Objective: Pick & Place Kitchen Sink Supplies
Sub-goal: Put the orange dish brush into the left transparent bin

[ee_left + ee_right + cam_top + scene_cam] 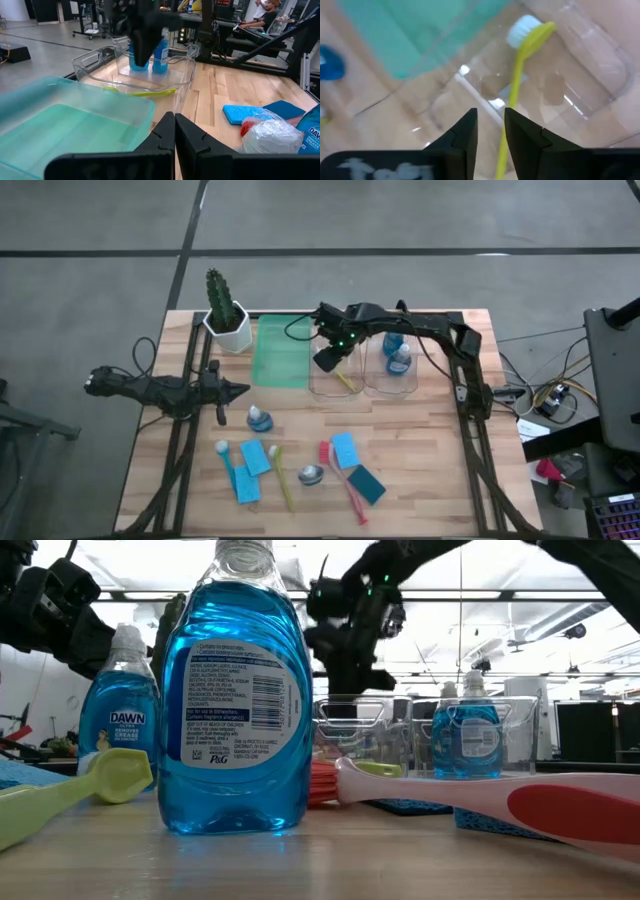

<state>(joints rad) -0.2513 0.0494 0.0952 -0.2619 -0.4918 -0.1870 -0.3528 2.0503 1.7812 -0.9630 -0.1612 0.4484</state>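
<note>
My right gripper point(325, 360) hangs open above the middle clear bin point(322, 387), fingers pointing down, touching nothing. Under it a yellow-green brush point(520, 60) lies flat on that bin's floor, also seen as the yellow-green brush point(140, 91) in the left wrist view. Two blue-liquid bottles point(397, 352) stand in the right clear bin. On the near half of the table lie blue sponges point(255, 457), a teal sponge point(367, 485), a pink brush point(345, 480), another yellow-green brush point(283, 478), a blue brush point(228, 460) and two bottles point(260, 418). My left gripper point(235, 392) waits shut at the table's left.
A green bin point(280, 352) stands left of the clear bins, and a cactus in a white pot point(228, 315) sits at the far left corner. The arms' dark frame rails point(470, 440) run along both sides of the table. A person sits beyond the table point(265, 12).
</note>
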